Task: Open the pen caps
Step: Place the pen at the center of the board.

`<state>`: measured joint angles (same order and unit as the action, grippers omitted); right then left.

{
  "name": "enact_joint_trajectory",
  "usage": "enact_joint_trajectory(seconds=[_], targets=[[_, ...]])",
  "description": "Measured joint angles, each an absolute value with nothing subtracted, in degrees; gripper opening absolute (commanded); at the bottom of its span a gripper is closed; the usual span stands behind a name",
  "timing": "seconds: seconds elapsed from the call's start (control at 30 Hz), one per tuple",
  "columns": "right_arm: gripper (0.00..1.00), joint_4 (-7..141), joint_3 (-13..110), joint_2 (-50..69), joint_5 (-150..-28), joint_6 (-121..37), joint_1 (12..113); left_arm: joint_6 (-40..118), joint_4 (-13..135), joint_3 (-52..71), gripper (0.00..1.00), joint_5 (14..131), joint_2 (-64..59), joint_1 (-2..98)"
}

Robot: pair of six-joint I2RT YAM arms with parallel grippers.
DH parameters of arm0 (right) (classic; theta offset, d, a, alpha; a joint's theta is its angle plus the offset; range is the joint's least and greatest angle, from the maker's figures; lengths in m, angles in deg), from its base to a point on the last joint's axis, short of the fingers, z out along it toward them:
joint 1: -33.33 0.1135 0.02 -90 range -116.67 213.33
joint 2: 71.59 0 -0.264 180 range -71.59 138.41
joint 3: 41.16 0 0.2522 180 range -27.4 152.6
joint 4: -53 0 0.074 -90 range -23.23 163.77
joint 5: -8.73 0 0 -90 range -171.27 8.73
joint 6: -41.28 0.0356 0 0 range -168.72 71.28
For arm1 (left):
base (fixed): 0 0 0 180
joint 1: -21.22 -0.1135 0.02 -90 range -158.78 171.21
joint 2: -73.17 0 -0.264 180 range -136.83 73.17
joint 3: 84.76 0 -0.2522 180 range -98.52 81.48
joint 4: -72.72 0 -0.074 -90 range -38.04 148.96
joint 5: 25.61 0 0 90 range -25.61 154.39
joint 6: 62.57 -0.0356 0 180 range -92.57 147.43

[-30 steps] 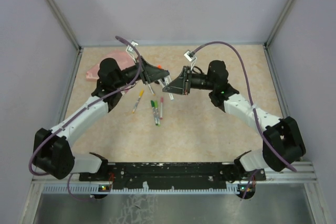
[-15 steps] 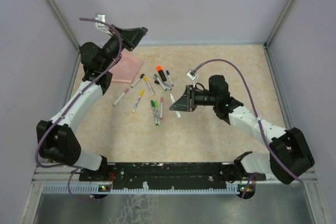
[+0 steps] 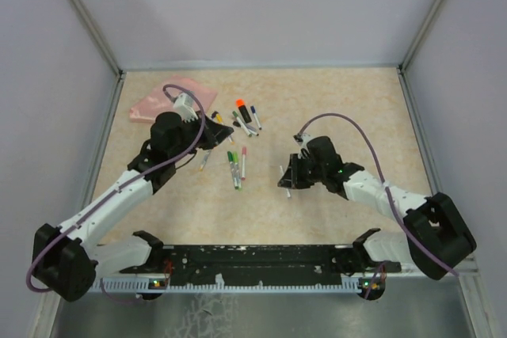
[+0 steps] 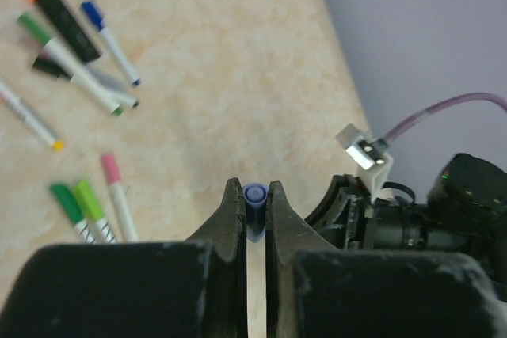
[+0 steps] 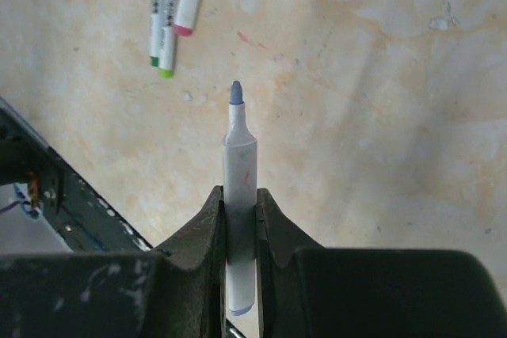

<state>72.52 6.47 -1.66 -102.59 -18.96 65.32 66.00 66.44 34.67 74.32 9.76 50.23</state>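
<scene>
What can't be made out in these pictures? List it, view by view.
Left wrist: the blue cap, lower part hidden between the fingers.
Top external: that cap, too small; pens partly covered by the left gripper.
Right wrist: green pens, cut off by the top edge.

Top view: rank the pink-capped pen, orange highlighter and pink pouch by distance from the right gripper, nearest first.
1. Pink-capped pen, just left of the right gripper.
2. Orange highlighter, farther back.
3. Pink pouch, far-left corner.
</scene>
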Motion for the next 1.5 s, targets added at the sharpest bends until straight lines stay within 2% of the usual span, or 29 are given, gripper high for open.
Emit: enact_joint_trajectory(seconds=[0.27, 0.53, 0.87, 1.33, 1.5], targets=[[0.00, 75.7, 6.6, 4.8, -92.7, -17.9, 72.7, 68.1, 57.1, 36.7, 0.00, 67.7, 8.0, 50.4], [0.04, 84.0, 18.2, 16.6, -82.8, -13.7, 78.9, 66.5, 52.4, 35.5, 0.00, 67.1, 6.5, 50.4], [0.20, 89.1, 21.5, 19.2, -77.0, -8.1, 82.0, 63.8, 51.2, 40.9, 0.00, 65.5, 16.0, 50.4], [0.40, 90.7, 22.6, 19.5, -75.3, -6.1, 83.6, 64.1, 50.7, 43.0, 0.00, 67.2, 17.5, 50.4], [0.54, 91.9, 22.5, 18.3, -75.4, -8.2, 83.6, 66.2, 50.7, 43.0, 0.00, 68.5, 16.4, 50.4]])
